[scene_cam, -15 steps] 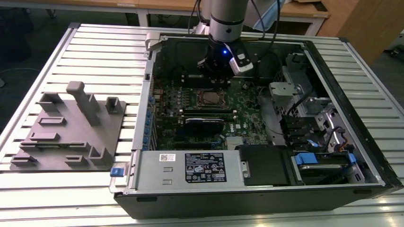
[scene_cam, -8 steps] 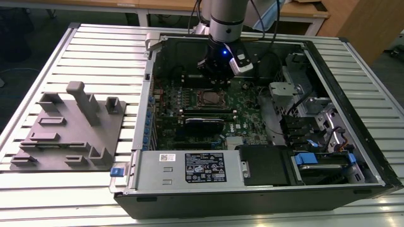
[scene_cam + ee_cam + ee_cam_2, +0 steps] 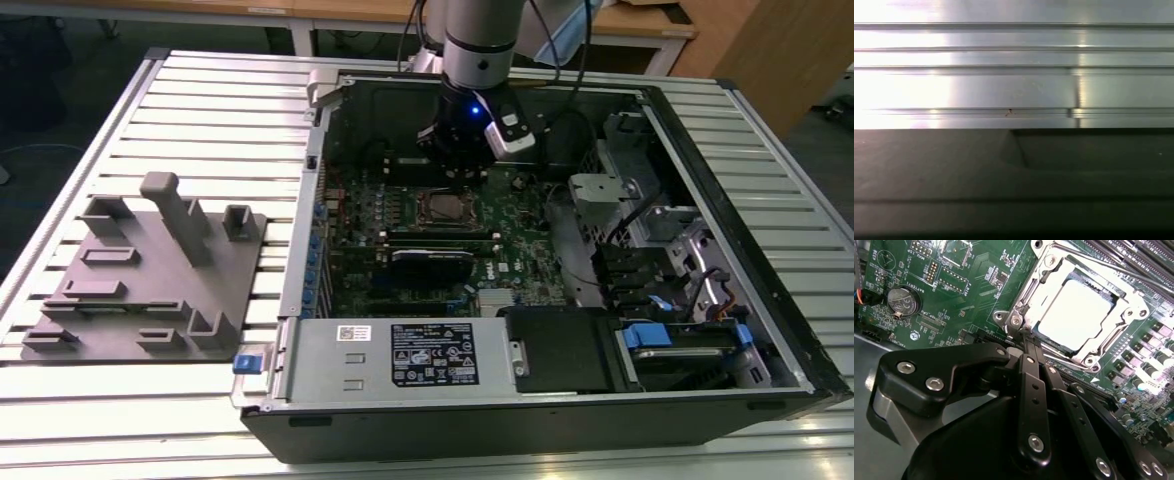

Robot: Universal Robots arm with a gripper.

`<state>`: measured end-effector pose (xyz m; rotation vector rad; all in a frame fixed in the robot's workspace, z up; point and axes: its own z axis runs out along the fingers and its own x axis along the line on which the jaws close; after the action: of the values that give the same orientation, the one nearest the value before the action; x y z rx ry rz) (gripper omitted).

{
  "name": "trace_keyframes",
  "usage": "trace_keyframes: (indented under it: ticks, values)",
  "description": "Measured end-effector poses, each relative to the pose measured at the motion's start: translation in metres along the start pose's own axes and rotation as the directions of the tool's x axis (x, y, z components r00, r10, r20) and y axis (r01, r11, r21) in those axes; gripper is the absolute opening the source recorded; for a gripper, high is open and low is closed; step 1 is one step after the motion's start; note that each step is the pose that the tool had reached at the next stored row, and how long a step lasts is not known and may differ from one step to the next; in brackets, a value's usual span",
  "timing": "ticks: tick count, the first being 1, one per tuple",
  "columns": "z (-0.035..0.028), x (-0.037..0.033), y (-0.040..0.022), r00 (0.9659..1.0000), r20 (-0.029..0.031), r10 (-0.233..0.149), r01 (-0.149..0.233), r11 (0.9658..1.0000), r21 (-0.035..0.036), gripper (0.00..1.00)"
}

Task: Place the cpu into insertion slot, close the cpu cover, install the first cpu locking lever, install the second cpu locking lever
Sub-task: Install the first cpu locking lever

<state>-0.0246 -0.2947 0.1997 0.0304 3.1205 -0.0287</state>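
So the cpu (image 3: 1076, 315) already sits in the insertion slot (image 3: 1054, 295) with the cpu cover (image 3: 1134, 305) down; the gripper (image 3: 1026, 337), jaws pinched together and empty, hovers at the socket's 7 o'clock corner, probably working a locking lever, which calls for careful hooking.

The hand (image 3: 1026, 337) perhaps hides one cover (image 3: 1024, 300) corner
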Motion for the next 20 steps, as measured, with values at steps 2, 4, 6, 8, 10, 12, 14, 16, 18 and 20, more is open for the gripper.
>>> trace_keyframes:
  ticks: [2,4,6,8,10,12,14,16,18,20]
  values:
    - [-0.0015,0.0,0.0,1.0,0.0,0.0,0.0,1.0,0.0001,0.1]
    - [-0.0015,0.0,0.0,1.0,0.0,0.0,0.0,1.0,0.0,0.1]
    - [-0.0016,0.0,-0.0001,1.0,-0.0001,0.0,0.0,1.0,0.001,0.1]
    - [-0.0015,0.0,-0.0001,1.0,-0.0002,0.0,0.0,1.0,0.0033,0.1]
    - [-0.0012,0.0,0.0,1.0,-0.0001,0.0,0.0,1.0,0.0056,0.1]
    - [-0.0009,0.0,0.0,1.0,0.0,0.0,0.0,1.0,0.0075,0.1]
    - [-0.0006,0.0,0.0,1.0,0.0,0.0,0.0,1.0,0.01,0.1]
    - [-0.0003,0.0,0.0,1.0,0.0001,0.0,0.0,0.9999,0.0124,0.1]
    - [-0.0001,0.0,0.0,1.0,0.0001,0.0,0.0,0.9999,0.015,0.1]
    - [0.0001,0.0,0.0,1.0,0.0002,0.0,0.0,0.9998,0.0176,0.1]
